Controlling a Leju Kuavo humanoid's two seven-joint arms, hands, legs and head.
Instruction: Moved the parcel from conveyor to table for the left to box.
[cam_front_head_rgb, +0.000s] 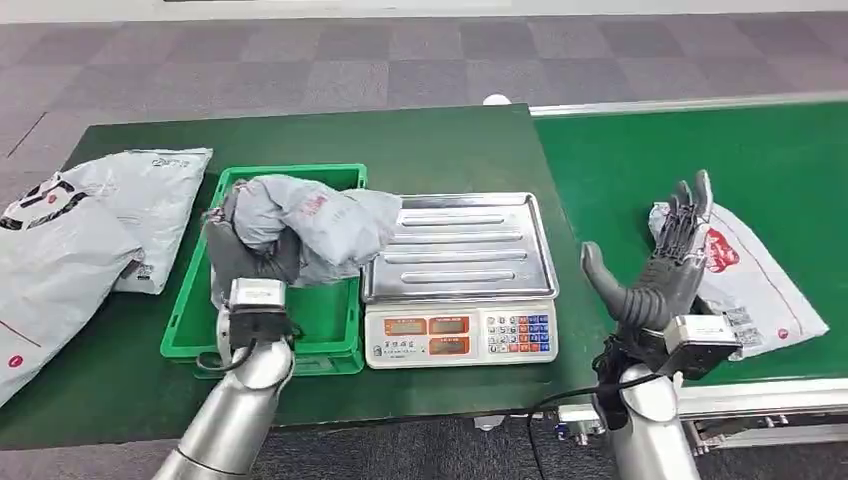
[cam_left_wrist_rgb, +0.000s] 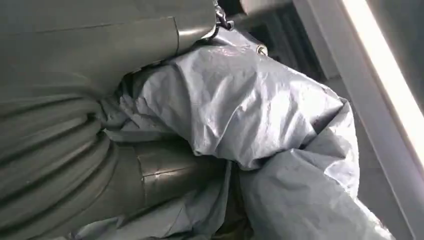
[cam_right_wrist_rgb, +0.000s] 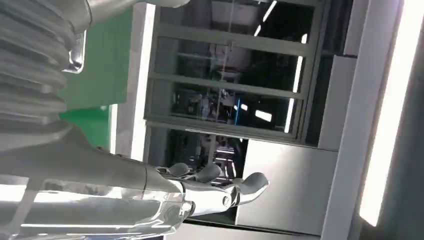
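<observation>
A: Head view first. Left hand (cam_front_head_rgb: 243, 255) grips a crumpled grey parcel (cam_front_head_rgb: 315, 230), fingers wrapped around the bag's left end, held above the green crate (cam_front_head_rgb: 345, 318) on the table (cam_front_head_rgb: 440, 150).

B: Touching the crate?

A: Cannot tell. It hangs over the crate's far half, and its right end reaches over the left edge of the scale (cam_front_head_rgb: 460, 275).

B: Left wrist view agrees?

A: Yes, the grey plastic of the parcel (cam_left_wrist_rgb: 260, 115) is bunched tight against the thumb (cam_left_wrist_rgb: 165, 170), fingers closed on it.

B: Right hand?

A: Right hand (cam_front_head_rgb: 665, 265) is raised upright over the near-left part of the green conveyor (cam_front_head_rgb: 760, 150), fingers spread, thumb out to the left, holding nothing. Right wrist view shows the fingers (cam_right_wrist_rgb: 220, 187) apart too, against a window.

B: Anything else on the belt?

A: A white bag with a red logo (cam_front_head_rgb: 750, 270) lying flat on the conveyor, just behind and to the right of the right hand.

B: The table's left side?

A: Two grey mailers (cam_front_head_rgb: 90, 215) lying flat, overlapping, left of the crate. Scale sits just right of the crate, steel tray on top, keypad facing near.
</observation>
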